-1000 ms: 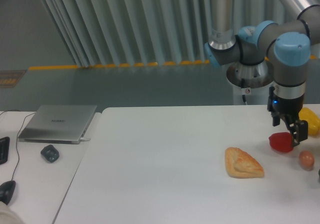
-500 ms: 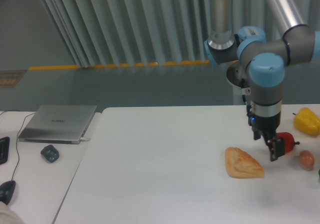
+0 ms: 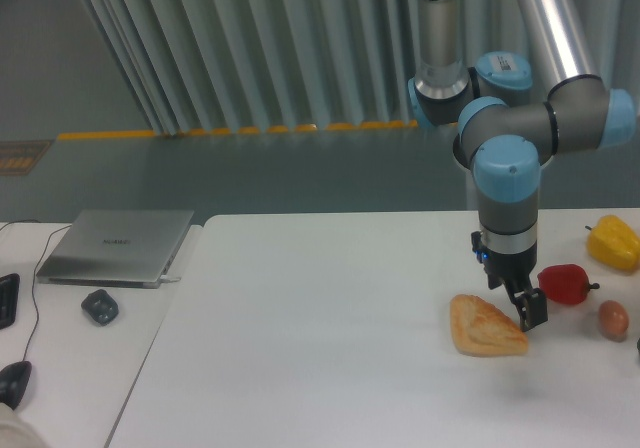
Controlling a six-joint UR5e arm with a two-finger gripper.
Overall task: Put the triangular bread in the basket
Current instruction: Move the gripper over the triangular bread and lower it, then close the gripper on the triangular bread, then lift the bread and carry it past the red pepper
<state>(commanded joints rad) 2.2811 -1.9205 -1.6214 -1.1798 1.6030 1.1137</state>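
A white surface (image 3: 320,348) fills the near half of the scene, backed by a grey ribbed wall (image 3: 250,48) and a floor marked with a yellow line (image 3: 200,131). The bread (image 3: 484,327) lies flat at the right, with the arm's jaws (image 3: 521,306) poised just above its right edge; they are open and empty. Farther right sit a red pepper (image 3: 562,284), an egg (image 3: 613,319) and a yellow pepper (image 3: 612,244). At the left, a closed laptop (image 3: 115,246) rests on an adjoining desk.
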